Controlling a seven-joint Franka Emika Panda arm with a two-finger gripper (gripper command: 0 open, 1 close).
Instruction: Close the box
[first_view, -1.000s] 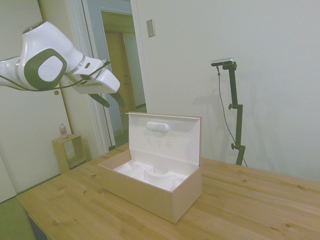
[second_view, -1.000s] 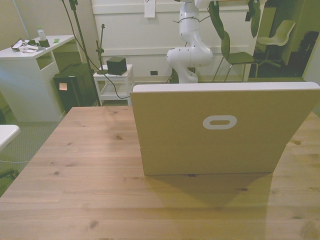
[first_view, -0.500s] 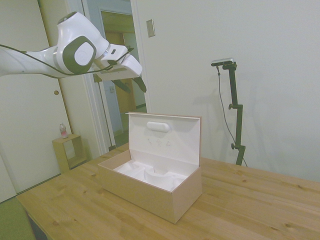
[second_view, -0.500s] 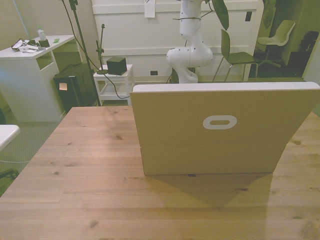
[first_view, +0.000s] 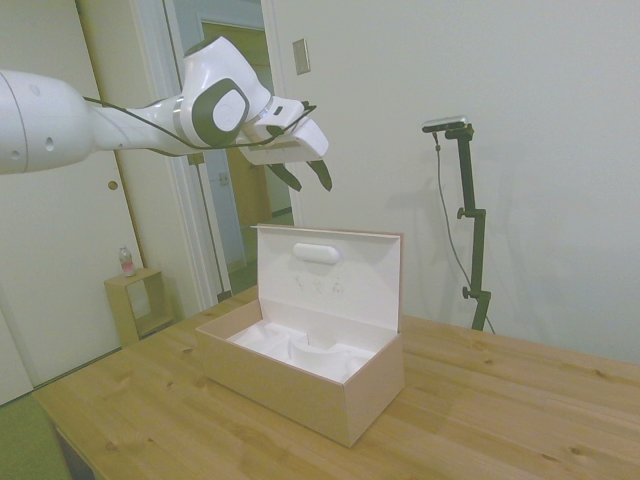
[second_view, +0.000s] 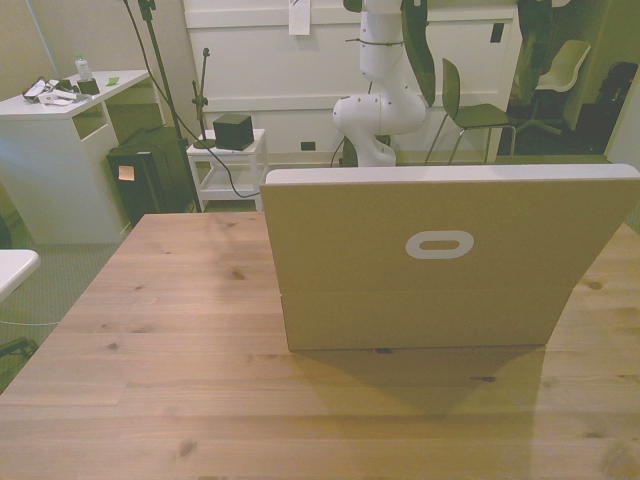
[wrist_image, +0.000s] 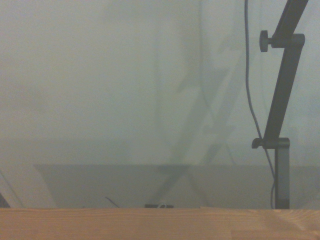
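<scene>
The wooden worktop (first_view: 520, 400) showed pale knotted planks. Directly on it sat the box (first_view: 300, 375), tan cardboard, near the middle, with its lid (second_view: 440, 235) standing upright.

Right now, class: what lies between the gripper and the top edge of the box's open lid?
Nothing. In the side view the gripper, fingers apart, hangs above the box lid; only bare wall shows between them.

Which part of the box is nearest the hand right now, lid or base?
The lid: it stands upright, its top edge just below the open hand, while the base sits lower on the table.
</scene>
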